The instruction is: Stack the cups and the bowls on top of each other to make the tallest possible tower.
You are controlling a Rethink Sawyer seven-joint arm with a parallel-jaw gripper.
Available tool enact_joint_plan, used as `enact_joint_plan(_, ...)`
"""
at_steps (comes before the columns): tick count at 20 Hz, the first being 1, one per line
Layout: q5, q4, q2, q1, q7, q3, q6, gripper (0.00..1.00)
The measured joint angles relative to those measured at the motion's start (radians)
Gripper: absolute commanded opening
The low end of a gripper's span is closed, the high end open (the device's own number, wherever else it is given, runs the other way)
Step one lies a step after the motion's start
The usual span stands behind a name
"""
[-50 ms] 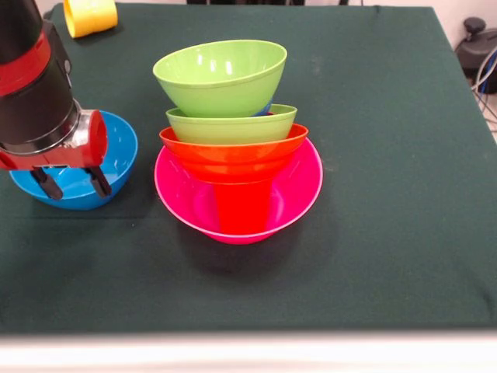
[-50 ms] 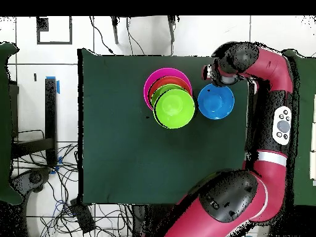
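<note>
Green top bowl (image 1: 221, 78) tilts sideways.

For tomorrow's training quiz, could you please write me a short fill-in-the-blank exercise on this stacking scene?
1. The tower's base is the ____ bowl.
2. The top lime green bowl sits ____, not level.
3. The gripper hangs at the ____ bowl, apart from the tower.
4. The yellow cup lies near the table's ____.

Missing words: pink; tilted; light blue; corner

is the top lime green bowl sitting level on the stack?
No: in the front view the top glossy lime green plastic bowl is plainly tilted, its rim higher on one side than the other, above the second lime green bowl.
</note>
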Motion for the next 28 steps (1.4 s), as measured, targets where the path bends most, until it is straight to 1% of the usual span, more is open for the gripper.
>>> enact_joint_plan(9,-0.019,-0.099,0.053,0.048,0.000,-0.061,0.005,1.00)
enact_joint_plan(15,-0.019,-0.111,0.063,0.066,0.000,-0.113,0.011,1.00)
enact_joint_plan(19,-0.019,-0.114,0.067,0.074,0.000,-0.158,0.052,1.00)
enact_joint_plan(20,-0.019,-0.117,0.067,0.077,0.000,-0.175,0.077,1.00)
enact_joint_plan(28,-0.016,-0.156,0.060,0.085,0.000,-0.194,0.143,1.00)
